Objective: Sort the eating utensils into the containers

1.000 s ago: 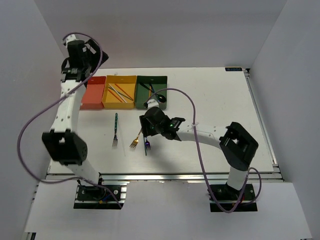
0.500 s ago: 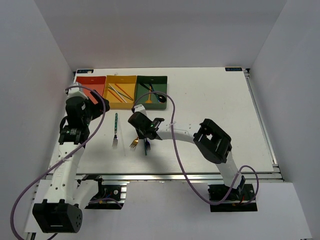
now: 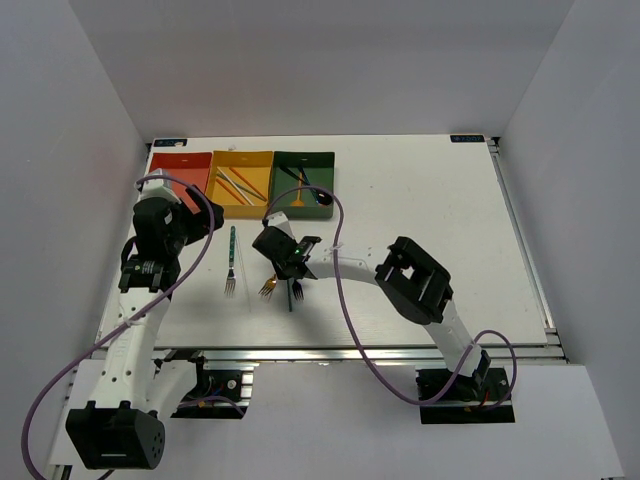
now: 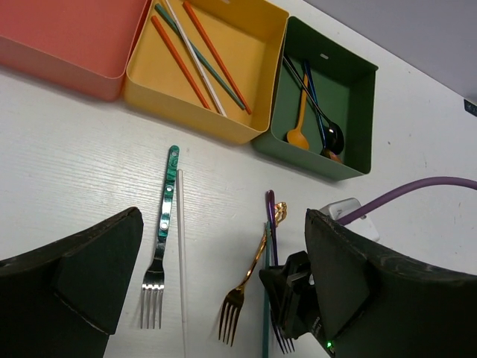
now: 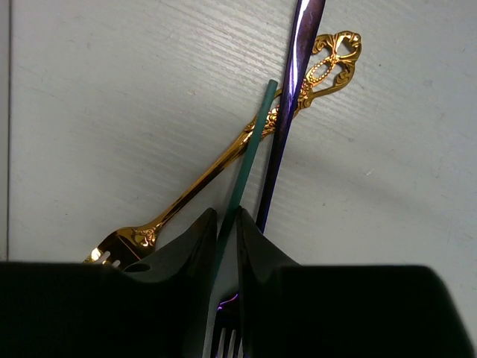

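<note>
My right gripper (image 5: 226,220) is shut on a teal chopstick (image 5: 250,156) that lies on the table between a gold fork (image 5: 201,183) and a purple fork (image 5: 292,97). The top view shows this gripper (image 3: 285,262) low over the cluster, just below the dark green tray (image 3: 303,178). My left gripper (image 4: 222,216) hangs open above the table with nothing between its fingers. Under it lie a teal-handled fork (image 4: 165,224) and a white chopstick (image 4: 181,246). The yellow tray (image 4: 253,60) holds several chopsticks, and the green tray (image 4: 354,112) holds spoons. A red-orange tray (image 4: 67,30) stands at the far left.
The three trays stand side by side along the table's back left edge. My left arm (image 3: 150,270) stands over the table's left side. The right arm's purple cable (image 3: 345,300) loops over the middle. White walls close in the left, back and right.
My right gripper has closed on the teal chopstick. My left arm has swung down from high over the trays to a spot above the teal-handled fork.
</note>
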{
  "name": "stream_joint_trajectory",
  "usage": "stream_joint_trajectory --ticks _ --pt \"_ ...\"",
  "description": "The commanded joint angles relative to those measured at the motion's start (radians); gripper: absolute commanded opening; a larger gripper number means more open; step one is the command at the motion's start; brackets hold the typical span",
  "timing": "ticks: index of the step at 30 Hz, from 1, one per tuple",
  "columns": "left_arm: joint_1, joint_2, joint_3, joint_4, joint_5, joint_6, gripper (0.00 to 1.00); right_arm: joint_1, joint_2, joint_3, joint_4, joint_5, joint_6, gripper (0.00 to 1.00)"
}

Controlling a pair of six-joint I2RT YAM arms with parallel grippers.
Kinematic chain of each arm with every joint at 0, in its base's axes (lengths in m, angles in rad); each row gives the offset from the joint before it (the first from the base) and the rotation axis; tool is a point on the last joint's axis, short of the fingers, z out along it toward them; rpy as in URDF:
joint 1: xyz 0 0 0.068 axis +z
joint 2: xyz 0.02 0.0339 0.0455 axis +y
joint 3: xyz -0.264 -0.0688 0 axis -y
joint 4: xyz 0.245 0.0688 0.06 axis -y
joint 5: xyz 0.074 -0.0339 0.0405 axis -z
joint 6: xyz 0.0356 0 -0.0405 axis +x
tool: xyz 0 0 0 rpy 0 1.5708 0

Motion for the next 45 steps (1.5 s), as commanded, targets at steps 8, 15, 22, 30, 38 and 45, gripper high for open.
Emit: stream_joint_trajectory --ticks 8,15,22,30,38,45 --pt "-0.001 -0.014 -0.004 0.026 0.036 0.009 0.98 0.005 -0.036 -0.006 0.027 0.020 0.001 0.21" --pt "-0.001 -0.011 -0.005 0.026 0.036 0.005 0.98 0.005 0.020 0.026 -0.015 0.031 0.012 0.17" --pt "-0.001 0.003 -0.008 0.043 0.101 -0.005 0.98 0.005 -0.060 -0.046 0.034 -0.001 0.064 0.00" --pt "-0.001 0.003 -0.115 0.210 0.415 -0.118 0.98 0.005 -0.335 -0.173 0.169 -0.026 0.071 0.00" --pt "-0.005 0.029 -0.363 0.900 0.783 -0.569 0.98 -0.009 -0.585 -0.378 0.444 -0.293 0.079 0.00" --pt "-0.037 0.018 -0.375 0.927 0.776 -0.625 0.98 -0.009 -0.638 -0.379 0.482 -0.351 0.088 0.00"
